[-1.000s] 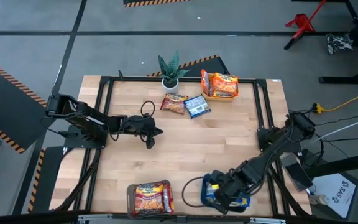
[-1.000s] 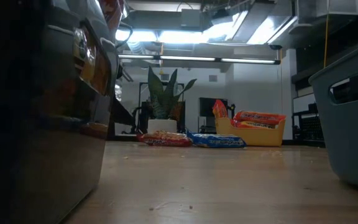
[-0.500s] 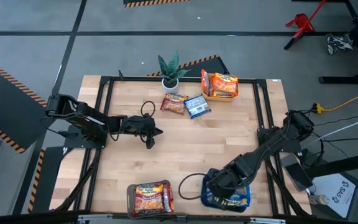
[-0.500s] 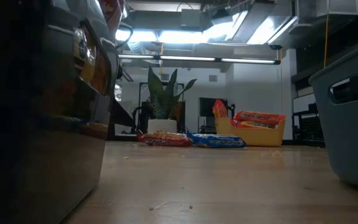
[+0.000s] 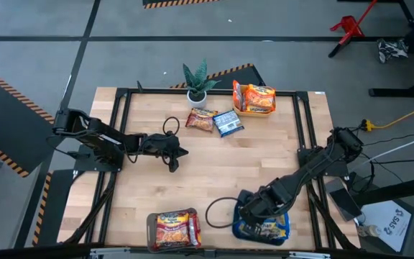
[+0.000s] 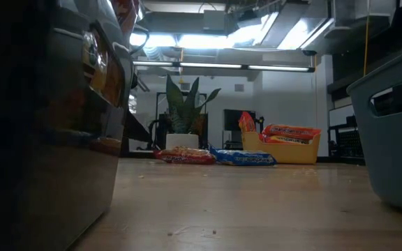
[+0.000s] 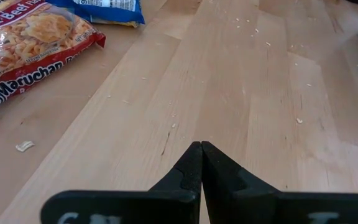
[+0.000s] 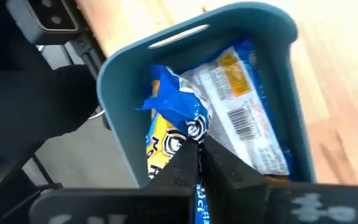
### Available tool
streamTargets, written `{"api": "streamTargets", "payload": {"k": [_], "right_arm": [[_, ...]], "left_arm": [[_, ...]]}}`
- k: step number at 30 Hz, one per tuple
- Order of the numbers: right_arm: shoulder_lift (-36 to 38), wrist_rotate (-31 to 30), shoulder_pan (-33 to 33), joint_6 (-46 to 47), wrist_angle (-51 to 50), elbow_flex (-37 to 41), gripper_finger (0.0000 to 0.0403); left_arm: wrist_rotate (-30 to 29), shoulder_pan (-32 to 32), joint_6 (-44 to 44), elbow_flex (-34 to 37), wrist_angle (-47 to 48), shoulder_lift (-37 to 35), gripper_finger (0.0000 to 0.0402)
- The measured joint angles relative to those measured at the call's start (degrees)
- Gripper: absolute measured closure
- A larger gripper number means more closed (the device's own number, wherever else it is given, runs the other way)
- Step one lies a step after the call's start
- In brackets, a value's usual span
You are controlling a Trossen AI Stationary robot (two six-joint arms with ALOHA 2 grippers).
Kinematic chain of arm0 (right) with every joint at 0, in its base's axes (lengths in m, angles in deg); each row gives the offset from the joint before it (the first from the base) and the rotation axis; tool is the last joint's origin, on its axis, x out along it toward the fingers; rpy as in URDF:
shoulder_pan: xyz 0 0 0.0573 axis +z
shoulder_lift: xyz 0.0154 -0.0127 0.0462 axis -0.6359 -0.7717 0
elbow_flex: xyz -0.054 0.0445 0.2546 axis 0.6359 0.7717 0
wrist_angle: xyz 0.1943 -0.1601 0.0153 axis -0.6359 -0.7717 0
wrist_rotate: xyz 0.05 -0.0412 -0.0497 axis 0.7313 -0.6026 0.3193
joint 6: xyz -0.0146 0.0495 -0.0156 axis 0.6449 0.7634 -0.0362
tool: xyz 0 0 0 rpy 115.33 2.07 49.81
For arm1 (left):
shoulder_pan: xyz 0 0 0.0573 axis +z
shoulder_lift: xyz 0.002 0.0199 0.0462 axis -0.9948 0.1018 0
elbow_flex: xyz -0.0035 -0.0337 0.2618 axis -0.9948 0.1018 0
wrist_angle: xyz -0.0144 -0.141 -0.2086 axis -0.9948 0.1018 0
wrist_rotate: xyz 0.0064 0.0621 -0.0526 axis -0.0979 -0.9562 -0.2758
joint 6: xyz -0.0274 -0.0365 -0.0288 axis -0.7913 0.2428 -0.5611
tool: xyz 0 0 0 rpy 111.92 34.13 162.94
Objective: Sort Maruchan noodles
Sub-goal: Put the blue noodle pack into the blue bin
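Note:
My right gripper (image 5: pixel 254 214) hangs over the teal tray (image 5: pixel 282 232) at the near edge, shut on a blue noodle packet (image 8: pixel 174 115). Another packet (image 8: pixel 244 118) with a barcode lies flat in that tray (image 8: pixel 123 124). My left gripper (image 5: pixel 183 152) waits shut above bare wood at middle left, touching nothing. A red packet (image 5: pixel 201 120) and a blue packet (image 5: pixel 228 123) lie flat on the table at the far middle. The left wrist view shows that red packet (image 7: pixel 23 50) ahead of the shut fingers (image 7: pixel 201 152). My right gripper pinches the blue packet between its two fingers, and a blue strip (image 8: pixel 198 193) shows in the slit between them. The fingers come steeply from above. The packet's crumpled end (image 8: pixel 166 102) bunches just beyond the fingertips, inside the teal tray's walls.
A yellow tray (image 5: pixel 244 109) with orange packets stands at the far edge, beside a potted plant (image 5: pixel 197 83). A brown tray (image 5: pixel 152 232) with red packets sits at the near edge, left of the teal one. The table's middle is bare wood.
My right gripper has gone a little toward the table's far edge and slightly down over the teal tray, staying shut on the blue packet. My left arm has kept still.

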Motion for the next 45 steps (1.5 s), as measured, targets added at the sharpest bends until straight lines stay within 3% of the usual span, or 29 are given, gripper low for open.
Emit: {"api": "streamTargets", "payload": {"k": [4, 13, 22, 30, 37, 45], "right_arm": [[0.00, -0.98, -0.01, -1.08, -1.38, 0.00, 0.0376], [-0.02, -9.35, -1.51, -5.32, -8.31, 0.02, 0.0288], [-0.02, -18.36, -4.24, -10.41, -10.18, 0.02, 0.0272], [-0.09, -18.40, -4.11, -2.70, -14.71, 3.51, 0.0271], [-0.11, -9.88, -4.11, -2.56, -2.35, 10.46, 0.0271], [-0.04, -8.37, -4.07, -5.38, 0.19, 8.74, 0.0271]], "left_arm": [[0.00, -0.01, 0.00, 0.01, 0.00, 0.00, 0.0401], [-1.36, 0.03, 0.00, 0.01, 0.01, 0.00, 0.0401], [-1.36, 0.03, -0.02, 0.01, 0.16, 0.00, 0.0401], [-1.66, 0.05, -0.02, 0.00, 0.17, 0.00, 0.0401], [-1.64, 0.05, -0.02, 0.00, 0.46, 0.00, 0.0401], [-1.46, 0.03, -0.02, 0.01, 0.42, 0.00, 0.0401]]}}
